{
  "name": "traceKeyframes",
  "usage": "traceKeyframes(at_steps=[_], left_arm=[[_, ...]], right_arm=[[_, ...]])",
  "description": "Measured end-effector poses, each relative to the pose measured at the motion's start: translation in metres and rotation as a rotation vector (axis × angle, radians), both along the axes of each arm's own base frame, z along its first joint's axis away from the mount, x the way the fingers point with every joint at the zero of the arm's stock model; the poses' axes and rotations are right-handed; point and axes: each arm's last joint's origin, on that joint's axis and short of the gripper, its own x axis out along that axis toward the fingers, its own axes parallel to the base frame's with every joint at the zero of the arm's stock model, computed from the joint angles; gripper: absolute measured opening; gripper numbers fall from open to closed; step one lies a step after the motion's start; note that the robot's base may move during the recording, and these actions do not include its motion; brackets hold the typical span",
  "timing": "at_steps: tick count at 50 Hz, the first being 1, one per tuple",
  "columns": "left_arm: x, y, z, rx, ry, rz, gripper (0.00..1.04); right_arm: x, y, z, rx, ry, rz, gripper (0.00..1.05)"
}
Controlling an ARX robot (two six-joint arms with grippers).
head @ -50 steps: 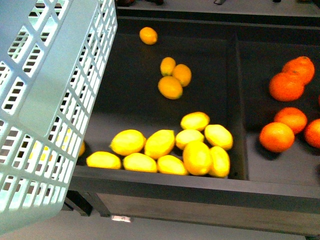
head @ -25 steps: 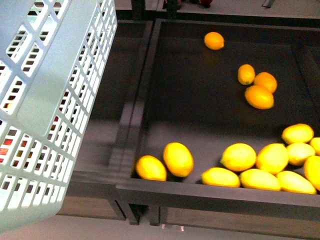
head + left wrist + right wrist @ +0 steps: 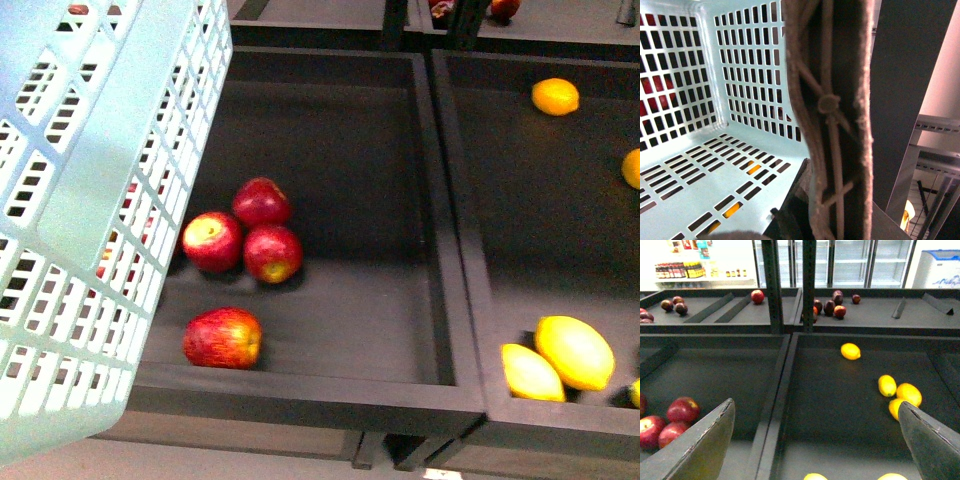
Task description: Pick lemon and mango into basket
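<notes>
The pale teal slotted basket (image 3: 95,210) hangs tilted at the left of the front view. In the left wrist view its slotted floor (image 3: 695,185) and brown ribbed handle (image 3: 832,115) fill the picture; my left gripper is shut on that handle, its fingers hidden. Yellow lemons (image 3: 575,352) lie at the front of the right dark bin, with more lemons (image 3: 889,385) further back in it. My right gripper (image 3: 815,440) is open and empty above the divider between the two bins. No mango is recognisable.
Several red apples (image 3: 240,240) lie in the left dark bin (image 3: 330,130). A raised divider (image 3: 450,230) splits the two bins. Further bins hold dark fruit (image 3: 832,307) behind upright posts (image 3: 771,285), with shop fridges behind.
The front view has swung left: the lemon bin slid to the right edge, the orange bin left the picture, and the apple bin came into view. The basket holds its place in the picture.
</notes>
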Motion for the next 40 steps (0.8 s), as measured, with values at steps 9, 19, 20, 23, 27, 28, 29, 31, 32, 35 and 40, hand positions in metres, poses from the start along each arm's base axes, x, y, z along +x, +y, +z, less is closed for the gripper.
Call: traceKeyframes(at_steps=[9,19,20,23,27,28,29,31,32,35,40], left_arm=[[0.000,0.000,0.000,0.000,0.000,-0.001,0.06],[0.001,0.001,0.000,0.006,0.001,0.013,0.06],[0.001,0.002,0.000,0.009,0.001,0.024,0.06],[0.001,0.003,0.000,0.041,0.010,0.007,0.06],[0.005,-0.001,0.005,0.150,0.122,-0.173,0.06],[0.008,-0.003,0.006,0.199,0.136,-0.233,0.06],[0.010,-0.004,0.006,0.239,0.137,-0.264,0.06],[0.019,-0.013,0.005,0.332,0.130,-0.368,0.06],[0.021,-0.014,0.005,0.352,0.126,-0.382,0.06],[0.039,-0.030,-0.003,0.453,0.120,-0.480,0.06],[0.071,-0.060,-0.016,0.553,0.121,-0.561,0.06]], right_arm=[[0.000,0.000,0.000,0.000,0.001,0.003,0.96],[0.000,0.000,0.000,0.000,0.002,0.006,0.96],[0.000,0.000,0.000,0.000,0.002,0.008,0.96],[0.000,0.000,0.000,0.000,0.002,0.007,0.96],[0.000,0.000,0.000,0.000,0.002,0.004,0.96],[0.000,0.000,0.000,0.000,0.002,0.002,0.96],[0.000,0.000,0.000,0.000,0.001,0.002,0.96],[0.000,0.000,0.000,0.000,0.001,0.002,0.96],[0.000,0.000,0.000,0.000,0.001,0.003,0.96],[0.000,0.000,0.000,0.000,0.001,0.003,0.96],[0.000,0.000,0.000,0.000,0.001,0.001,0.96]])
